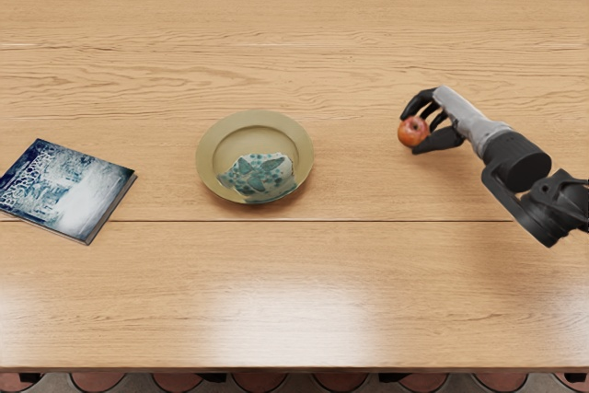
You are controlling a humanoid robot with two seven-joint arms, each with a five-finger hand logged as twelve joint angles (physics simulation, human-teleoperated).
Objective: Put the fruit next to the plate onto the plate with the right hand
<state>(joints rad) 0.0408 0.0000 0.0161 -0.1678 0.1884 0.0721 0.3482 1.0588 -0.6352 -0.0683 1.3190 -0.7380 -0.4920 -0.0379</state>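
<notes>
Item: wooden table [294, 301], pale plank grain, seen from above at a slant; a dark mottled strip runs behind its far edge.

Item: right hand [436, 122], dark, on a grey wrist and black forearm entering from the right edge; fingers [420, 100] curled over the top and far side of the fruit, thumb [442, 142] pressed in from the near side; the grasp closes round the fruit.

Item: apple [411, 132], small, red-orange; held in the right hand at the right part of the table; well apart from the plate, to its right and slightly farther back; not on the plate; whether it touches the tabletop or hangs just above it cannot be told.

Item: plate [213, 139], round, olive-gold, shallow rim; near the table's middle, left of centre.

Item: crumpled cloth-like thing [258, 175], white with a green leaf pattern; lying in the plate's near right part, reaching its rim; its exact nature unclear.

Item: book [63, 189], thin, blue and white cover; flat near the left edge, turned at an angle; well apart from the plate.
</notes>
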